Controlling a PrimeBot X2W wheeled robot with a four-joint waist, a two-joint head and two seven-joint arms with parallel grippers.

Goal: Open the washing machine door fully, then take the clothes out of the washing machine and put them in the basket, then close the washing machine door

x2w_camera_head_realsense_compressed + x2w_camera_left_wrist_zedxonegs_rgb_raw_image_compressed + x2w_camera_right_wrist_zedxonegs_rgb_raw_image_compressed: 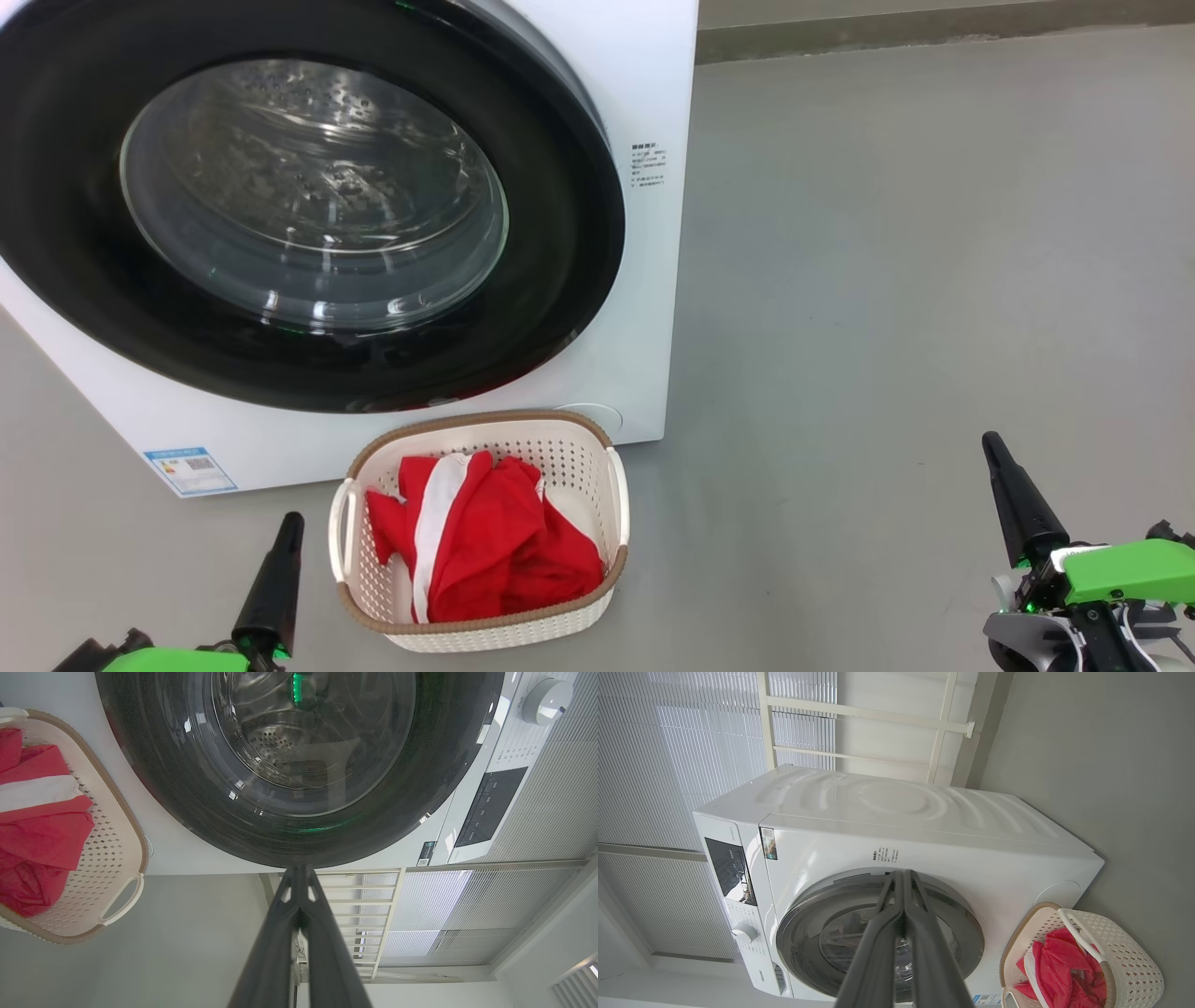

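Count: one washing machine (653, 327), one washing machine door (560, 233), one basket (485, 420) on the floor at the machine's front lower edge. Clothes (504, 551): one red heap with white stripes; number of garments not resolvable. Tools: two, left tool (294, 521) and right tool (991, 446). One blue sticker (189, 469), one dial (546, 701).

What I can't make out
The washing machine door (308, 215) runs past my head view's top and left edges; the side print (648, 166) and blue sticker (189, 469) are too small to read; the clothes (495, 551) hide the floor of the basket (574, 467).
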